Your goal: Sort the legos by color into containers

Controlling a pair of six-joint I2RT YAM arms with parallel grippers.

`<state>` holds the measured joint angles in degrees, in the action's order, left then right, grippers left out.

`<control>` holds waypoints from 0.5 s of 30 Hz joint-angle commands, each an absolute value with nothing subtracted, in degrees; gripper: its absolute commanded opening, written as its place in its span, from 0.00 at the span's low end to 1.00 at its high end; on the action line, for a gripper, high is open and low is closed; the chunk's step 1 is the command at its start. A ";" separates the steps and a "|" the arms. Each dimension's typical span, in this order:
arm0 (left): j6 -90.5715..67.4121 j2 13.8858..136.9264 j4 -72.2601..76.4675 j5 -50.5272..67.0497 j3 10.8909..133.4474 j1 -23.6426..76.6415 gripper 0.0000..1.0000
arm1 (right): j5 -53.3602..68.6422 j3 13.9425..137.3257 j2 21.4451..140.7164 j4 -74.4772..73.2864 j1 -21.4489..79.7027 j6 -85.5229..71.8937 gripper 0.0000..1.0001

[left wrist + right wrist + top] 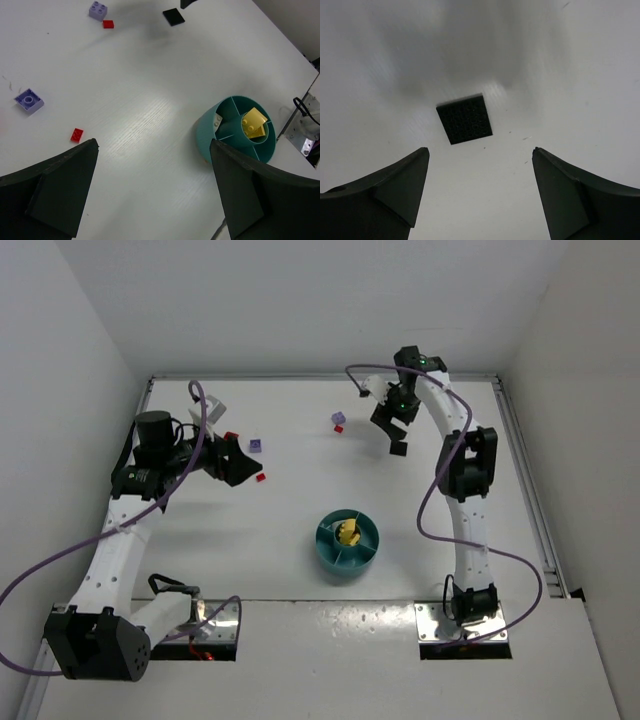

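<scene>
My right fingers [390, 190] are spread wide, and a flat black lego [465, 119] lies on the counter [560, 75] between them, untouched. My left fingers [60, 190] are spread too. The teal dish [207, 131] holds yellow legos [254, 124] in its centre well.

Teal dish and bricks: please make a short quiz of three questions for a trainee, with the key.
1. True or false: the yellow bricks lie in the centre well of the teal dish.
2. What lies directly below the right end effector? A. yellow bricks B. a black tile C. the teal dish
3. Fill in: the fingers of the left end effector stand ___.
Key: 1 true; 2 B; 3 open.
</scene>
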<state>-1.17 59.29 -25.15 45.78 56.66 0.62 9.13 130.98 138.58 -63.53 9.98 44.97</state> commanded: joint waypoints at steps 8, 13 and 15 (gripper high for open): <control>-1.23 56.69 -23.20 45.53 55.46 0.26 1.00 | 0.79 131.75 142.56 -71.10 10.46 53.00 0.84; -1.23 56.69 -23.20 45.53 54.23 0.26 1.00 | 0.79 131.75 144.75 -71.10 10.46 53.53 0.83; -1.23 56.17 -23.20 45.53 54.23 0.26 1.00 | 0.79 132.36 145.63 -70.58 10.46 53.53 0.83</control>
